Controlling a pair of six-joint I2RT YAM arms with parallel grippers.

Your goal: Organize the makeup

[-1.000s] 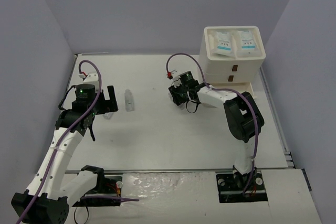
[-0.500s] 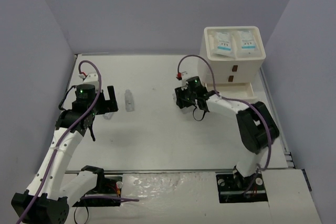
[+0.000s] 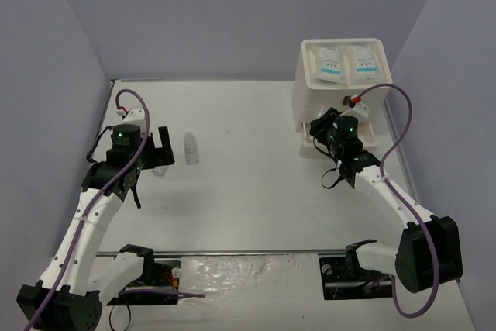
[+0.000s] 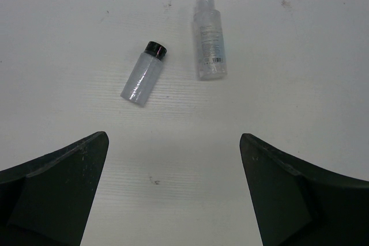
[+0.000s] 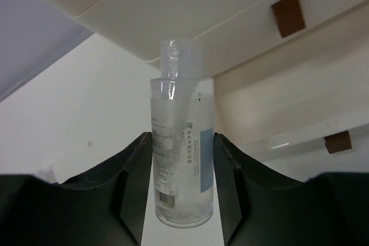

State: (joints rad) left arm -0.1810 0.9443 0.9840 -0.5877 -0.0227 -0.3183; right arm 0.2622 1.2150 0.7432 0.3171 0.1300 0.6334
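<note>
My right gripper (image 5: 181, 200) is shut on a clear vial (image 5: 180, 159) with a printed label and holds it upright just in front of the white drawer box (image 5: 173, 10). In the top view this gripper (image 3: 320, 131) is at the box's lower left corner, by its pulled-out bottom drawer (image 3: 370, 134). My left gripper (image 4: 173, 139) is open and empty above the table, just short of two lying vials: one with a black cap (image 4: 144, 73) and a clear one (image 4: 209, 37). The clear one also shows in the top view (image 3: 190, 148). Two white sachets (image 3: 327, 62) (image 3: 364, 62) lie on the box top.
The box (image 3: 341, 87) stands at the back right, with brown handles (image 5: 287, 14) on its drawer fronts. Grey walls close the table at the left, back and right. The left gripper (image 3: 160, 151) hovers at the left side of the table.
My right arm has swung right from the table's middle to the front of the drawer box, carrying the vial. The left arm and its two vials have not moved.
</note>
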